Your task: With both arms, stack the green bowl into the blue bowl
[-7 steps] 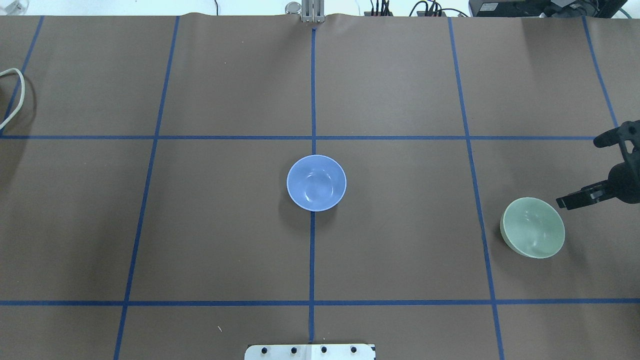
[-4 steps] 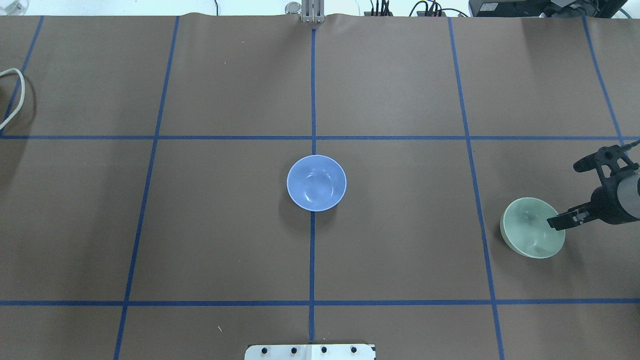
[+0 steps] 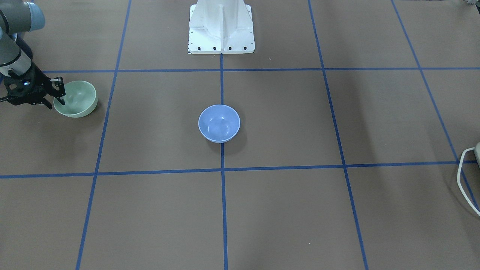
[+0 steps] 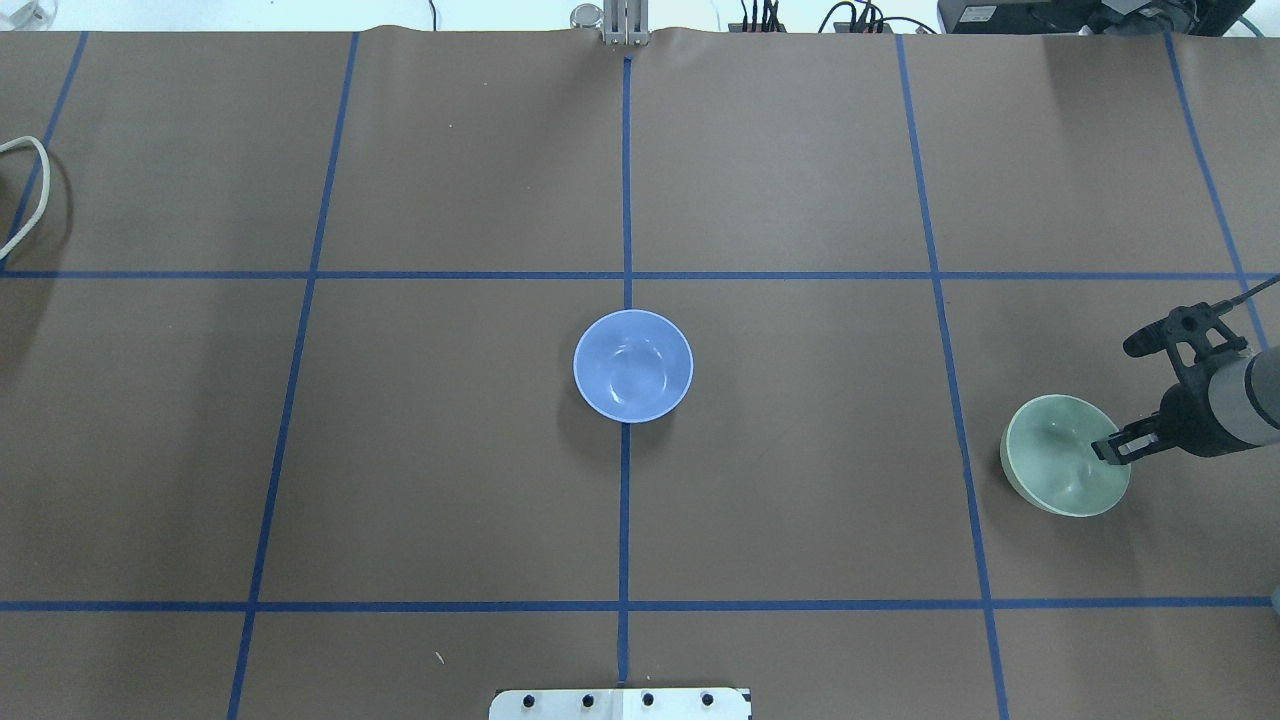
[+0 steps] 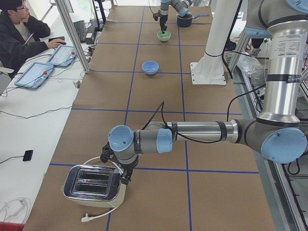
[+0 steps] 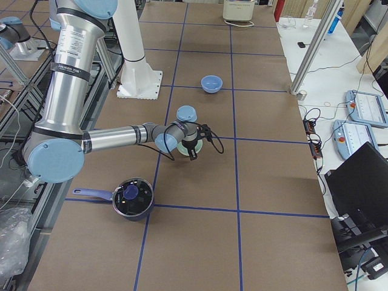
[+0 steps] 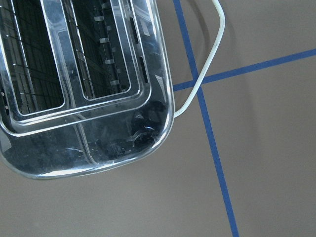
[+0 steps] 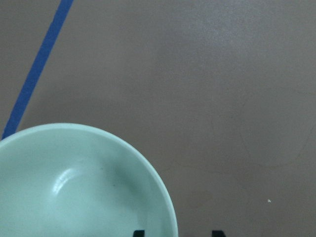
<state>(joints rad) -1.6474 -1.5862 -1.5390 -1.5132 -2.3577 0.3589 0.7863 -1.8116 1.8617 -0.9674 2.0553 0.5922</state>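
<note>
The green bowl [image 4: 1055,465] sits upright at the table's right side; it also shows in the front view [image 3: 78,97] and the right wrist view [image 8: 74,187]. The blue bowl [image 4: 632,365] stands empty at the table's middle, on the centre tape line [image 3: 219,123]. My right gripper [image 4: 1112,450] is open and down at the green bowl's right rim. In the right wrist view [image 8: 177,233] its two fingertips straddle the rim, one inside and one outside. My left gripper [image 5: 126,180] hangs over a toaster far to the left. I cannot tell whether it is open or shut.
A chrome toaster [image 7: 84,84] with a white cord [image 4: 25,190] stands at the far left end. A dark pot with a blue handle [image 6: 130,197] sits behind the right arm. The white base pedestal [image 3: 221,28] stands at the robot's side of the table.
My right gripper has moved left and down from beside the green bowl to its right rim, and one finger now reaches inside. Both bowls have stayed put.
</note>
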